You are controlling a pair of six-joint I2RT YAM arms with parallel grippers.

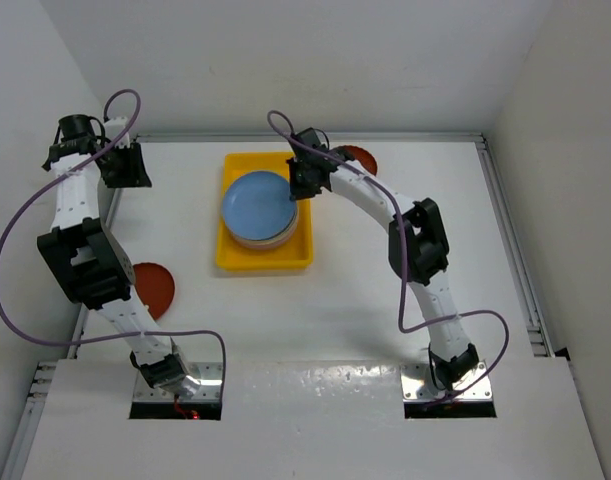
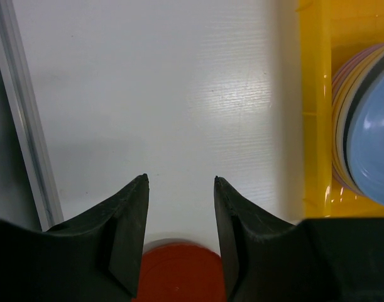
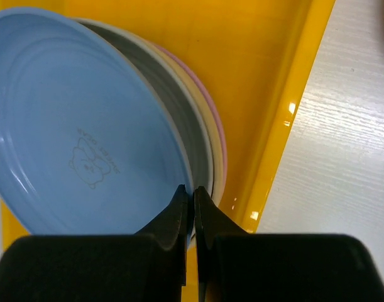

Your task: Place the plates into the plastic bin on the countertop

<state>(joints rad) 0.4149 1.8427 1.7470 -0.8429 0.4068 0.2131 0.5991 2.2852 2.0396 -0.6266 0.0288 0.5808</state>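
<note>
A stack of plates sits in the yellow bin (image 1: 265, 262), and the right gripper (image 3: 190, 190) is pinched shut on the rim of the top blue plate (image 3: 72, 126). Two are left on the countertop (image 2: 179, 94): the far red plate (image 1: 361, 156) by the back wall and the near red plate (image 1: 153, 288) beside the left arm. The left gripper (image 2: 181, 179) hangs half open and empty. Both red plates lie close to walls, so I judge approach room tight.

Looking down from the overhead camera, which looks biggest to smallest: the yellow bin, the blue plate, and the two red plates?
1. yellow bin
2. blue plate
3. left red plate and back red plate: both are partly hidden, so I won't rank one above the other.
</note>
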